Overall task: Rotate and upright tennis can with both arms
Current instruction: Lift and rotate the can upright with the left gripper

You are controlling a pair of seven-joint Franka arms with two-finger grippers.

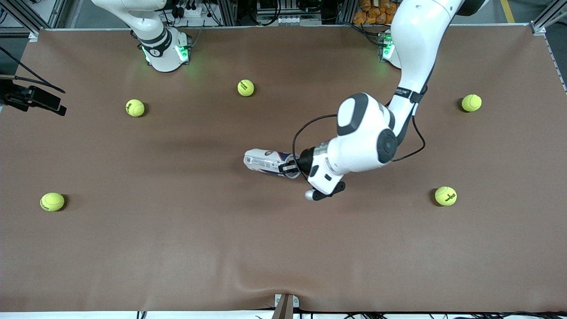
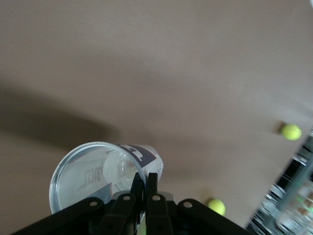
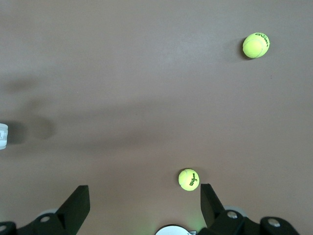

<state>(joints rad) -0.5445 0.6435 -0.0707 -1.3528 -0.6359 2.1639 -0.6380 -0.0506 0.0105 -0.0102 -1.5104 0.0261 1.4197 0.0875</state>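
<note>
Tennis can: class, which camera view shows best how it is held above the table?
The front view: the tennis can is held sideways in the air, the left hand pinching its open rim. The left wrist view shows mainly its mouth; the right wrist view shows only a sliver.

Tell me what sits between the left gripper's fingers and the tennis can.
Nothing: in the left wrist view the left gripper has its fingers pinched on the open rim of the clear plastic tennis can held above the brown table.

Tennis can (image 3: 2,136) edge-cropped (right wrist view)
</note>
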